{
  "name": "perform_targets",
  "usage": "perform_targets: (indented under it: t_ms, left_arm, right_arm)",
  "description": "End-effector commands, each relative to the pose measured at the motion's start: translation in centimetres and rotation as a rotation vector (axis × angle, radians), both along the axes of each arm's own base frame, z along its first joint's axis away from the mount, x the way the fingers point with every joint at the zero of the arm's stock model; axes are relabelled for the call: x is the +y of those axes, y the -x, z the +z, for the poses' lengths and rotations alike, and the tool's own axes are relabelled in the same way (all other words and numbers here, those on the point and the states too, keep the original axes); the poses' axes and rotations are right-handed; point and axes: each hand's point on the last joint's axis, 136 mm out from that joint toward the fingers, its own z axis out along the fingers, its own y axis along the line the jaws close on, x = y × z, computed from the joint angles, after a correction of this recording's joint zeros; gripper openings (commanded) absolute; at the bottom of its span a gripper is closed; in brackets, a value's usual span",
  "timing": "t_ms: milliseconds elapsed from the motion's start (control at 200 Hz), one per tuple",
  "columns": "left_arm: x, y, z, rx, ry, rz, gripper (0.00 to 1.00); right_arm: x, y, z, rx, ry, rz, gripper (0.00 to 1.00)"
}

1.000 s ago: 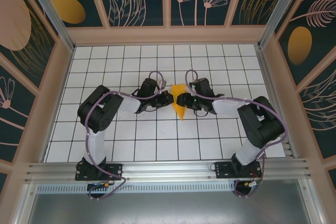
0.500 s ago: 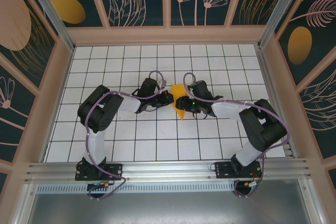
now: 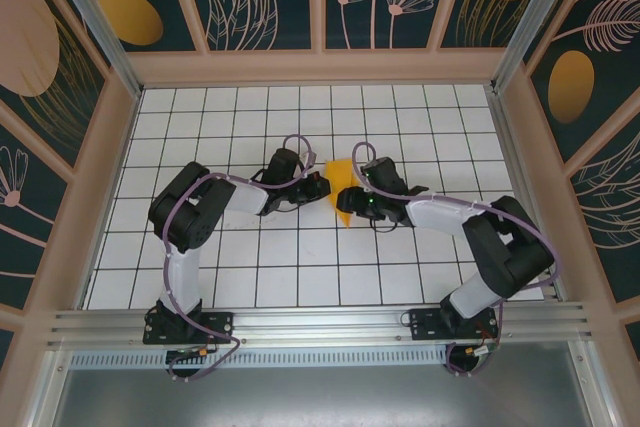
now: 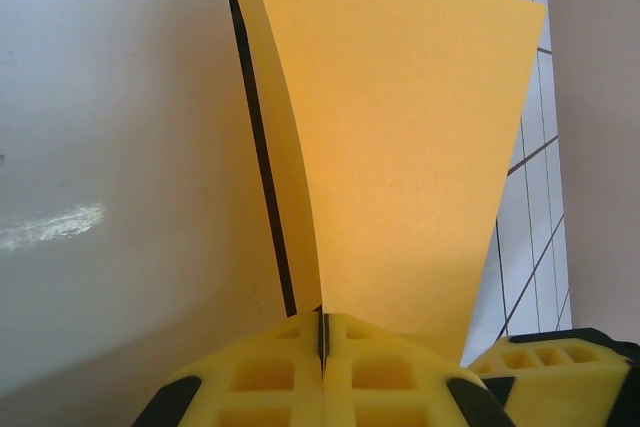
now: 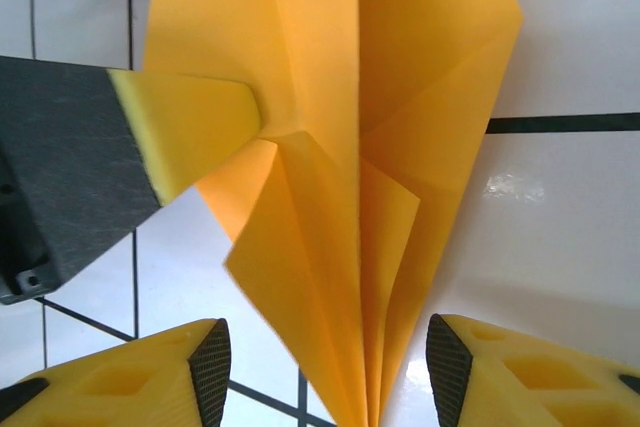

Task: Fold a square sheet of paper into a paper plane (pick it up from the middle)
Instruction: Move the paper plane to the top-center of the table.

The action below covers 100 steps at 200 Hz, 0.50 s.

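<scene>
The paper plane (image 3: pixel 342 173) is a folded orange-yellow wedge standing partly upright at mid-table between both grippers. My left gripper (image 3: pixel 320 187) is shut on the plane's left flap; in the left wrist view its yellow pads (image 4: pixel 270 372) meet on the thin paper edge and the broad flap (image 4: pixel 400 137) rises ahead. My right gripper (image 3: pixel 350 201) is open at the narrow pointed end. In the right wrist view the layered wedge (image 5: pixel 350 197) runs down between its spread fingers (image 5: pixel 205 372), touching neither. The left gripper's fingertip (image 5: pixel 180 132) pinches the wing there.
The floor is a white grid-tiled table (image 3: pixel 300 267) fenced by a wooden frame with painted panels (image 3: pixel 240 7). Both arms reach inward from bases at the near edge, their grippers nearly tip to tip. Open tiles lie on all sides of the paper.
My right wrist has moved a little along the plane towards its pointed end. The left gripper has kept its hold in the same place.
</scene>
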Motion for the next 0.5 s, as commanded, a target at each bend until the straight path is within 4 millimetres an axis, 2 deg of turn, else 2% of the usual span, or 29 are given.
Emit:
perform_targets:
  t_ms: [0, 210, 495]
  left_arm:
    - [-0.12, -0.48, -0.11, -0.004, 0.004, -0.004, 0.00]
    - [-0.17, -0.43, -0.12, -0.002, 0.006, -0.007, 0.00]
    - [-0.26, -0.39, -0.08, 0.000, 0.010, -0.011, 0.00]
  right_arm:
    - [1.16, -0.05, 0.11, 0.003, -0.019, 0.037, 0.56]
    - [1.96, -0.21, 0.16, -0.002, -0.037, 0.066, 0.48]
    - [2.09, -0.60, -0.20, -0.002, -0.024, 0.068, 0.43]
